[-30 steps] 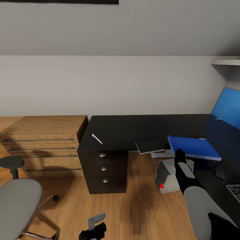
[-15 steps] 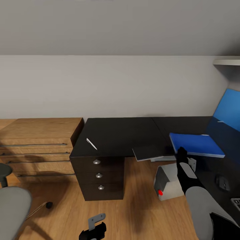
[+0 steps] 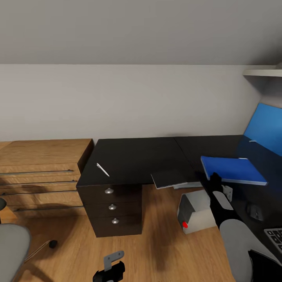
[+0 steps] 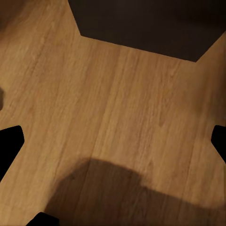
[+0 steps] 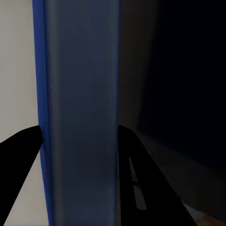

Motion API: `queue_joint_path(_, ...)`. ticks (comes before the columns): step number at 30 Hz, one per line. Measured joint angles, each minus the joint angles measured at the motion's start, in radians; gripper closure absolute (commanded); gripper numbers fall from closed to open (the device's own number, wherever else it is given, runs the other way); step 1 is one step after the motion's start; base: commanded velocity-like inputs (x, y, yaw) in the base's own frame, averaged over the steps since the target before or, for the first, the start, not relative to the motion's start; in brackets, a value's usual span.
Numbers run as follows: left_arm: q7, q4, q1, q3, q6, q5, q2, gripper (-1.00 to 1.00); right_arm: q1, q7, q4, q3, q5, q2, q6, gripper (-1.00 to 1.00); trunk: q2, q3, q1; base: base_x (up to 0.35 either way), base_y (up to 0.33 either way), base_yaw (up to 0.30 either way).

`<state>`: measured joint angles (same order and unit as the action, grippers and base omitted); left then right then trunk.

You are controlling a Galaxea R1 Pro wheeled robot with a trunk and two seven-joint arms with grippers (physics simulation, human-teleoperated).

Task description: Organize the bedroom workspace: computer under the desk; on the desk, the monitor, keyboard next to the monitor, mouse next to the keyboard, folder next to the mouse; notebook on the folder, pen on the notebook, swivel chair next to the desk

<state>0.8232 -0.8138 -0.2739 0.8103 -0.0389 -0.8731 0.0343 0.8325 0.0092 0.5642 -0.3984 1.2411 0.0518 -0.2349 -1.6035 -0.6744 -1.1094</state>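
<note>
Reading left to right in the head view: swivel chair (image 3: 11, 250) at near left on the wood floor (image 3: 156, 243); left tool (image 3: 111, 266) low over the floor, released; pen (image 3: 102, 169) on the black table (image 3: 137, 156). Notebook (image 3: 170, 179) overhangs the table's near edge; computer (image 3: 194, 213) on the floor beneath. Blue folder (image 3: 233, 169) is held above the table at right, right tool (image 3: 214, 181) at its near edge, fingers either side of it, clenched.

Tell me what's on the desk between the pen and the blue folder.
In the head view, the grey notebook lies between the pen and the folder, jutting over the desk's front edge.
</note>
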Motion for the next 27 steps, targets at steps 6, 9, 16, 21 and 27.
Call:
queue_joint_path(6,0.0,-0.001,0.0,0.0,0.0,0.0,0.0,-1.0,0.0,-0.01,-0.003,0.0,0.001,0.018,0.004,1.0,0.0,0.0,0.0,0.0,0.0,-0.007)
queue_joint_path(9,0.0,-0.001,0.0,0.0,0.0,0.0,0.0,-1.0,0.0,-0.041,-0.004,0.001,0.003,0.032,0.006,1.0,0.0,0.0,0.0,0.0,0.0,0.0)
queue_joint_path(16,0.0,-0.002,0.0,0.0,0.0,0.0,0.0,-1.0,0.0,-0.09,-0.004,0.004,0.002,0.06,0.011,1.0,0.0,0.0,0.0,0.0,0.0,0.0)
queue_joint_path(21,0.0,-0.002,0.0,0.001,0.0,0.0,0.0,-1.0,0.0,-0.118,-0.004,0.005,0.002,0.065,0.011,1.0,0.0,0.0,0.0,0.0,0.0,0.0)
queue_joint_path(27,0.0,-0.002,0.0,0.001,0.0,0.0,0.0,-1.0,0.0,-0.145,-0.004,0.008,-0.002,0.065,0.013,1.0,0.0,0.0,0.0,0.0,0.0,0.0)
